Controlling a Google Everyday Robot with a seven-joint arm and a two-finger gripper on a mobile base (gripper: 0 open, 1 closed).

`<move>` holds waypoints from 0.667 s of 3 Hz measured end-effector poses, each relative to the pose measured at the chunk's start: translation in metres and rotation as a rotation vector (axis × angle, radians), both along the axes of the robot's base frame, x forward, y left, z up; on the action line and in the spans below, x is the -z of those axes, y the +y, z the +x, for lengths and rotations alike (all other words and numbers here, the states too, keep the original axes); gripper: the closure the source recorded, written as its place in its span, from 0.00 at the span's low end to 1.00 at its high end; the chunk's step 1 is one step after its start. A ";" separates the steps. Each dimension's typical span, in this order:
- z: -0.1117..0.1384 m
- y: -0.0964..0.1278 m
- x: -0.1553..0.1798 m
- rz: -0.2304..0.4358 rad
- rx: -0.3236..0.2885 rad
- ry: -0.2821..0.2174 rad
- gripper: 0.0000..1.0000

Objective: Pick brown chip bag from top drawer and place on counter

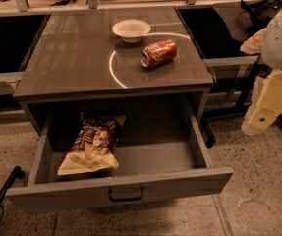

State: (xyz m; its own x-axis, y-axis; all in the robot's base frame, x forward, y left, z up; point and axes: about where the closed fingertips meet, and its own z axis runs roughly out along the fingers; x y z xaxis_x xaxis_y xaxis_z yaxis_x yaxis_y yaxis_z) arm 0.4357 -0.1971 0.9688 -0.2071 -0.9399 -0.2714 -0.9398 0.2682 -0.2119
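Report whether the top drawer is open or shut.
Open. The drawer is pulled out, its inside showing, with the chip bag lying at its left. The gripper hangs at far right, off the drawer.

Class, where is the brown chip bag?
Camera view: brown chip bag lies left in the open top drawer; the tool is in view, arm at right edge.

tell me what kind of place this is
Probably an office kitchenette or a mock-up lab: a glossy grey counter holding a white bowl and a red soda can, a brown chip bag in the open top drawer, and a speckled floor. The pincer hangs right of the counter.
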 end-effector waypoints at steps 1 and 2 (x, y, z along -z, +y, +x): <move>0.000 0.000 0.000 0.000 0.000 0.000 0.00; 0.001 0.002 0.008 0.035 0.010 0.016 0.00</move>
State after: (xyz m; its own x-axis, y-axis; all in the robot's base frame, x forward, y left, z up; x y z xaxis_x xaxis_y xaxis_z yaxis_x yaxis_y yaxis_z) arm 0.4371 -0.1947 0.9610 -0.2209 -0.9279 -0.3005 -0.9402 0.2845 -0.1874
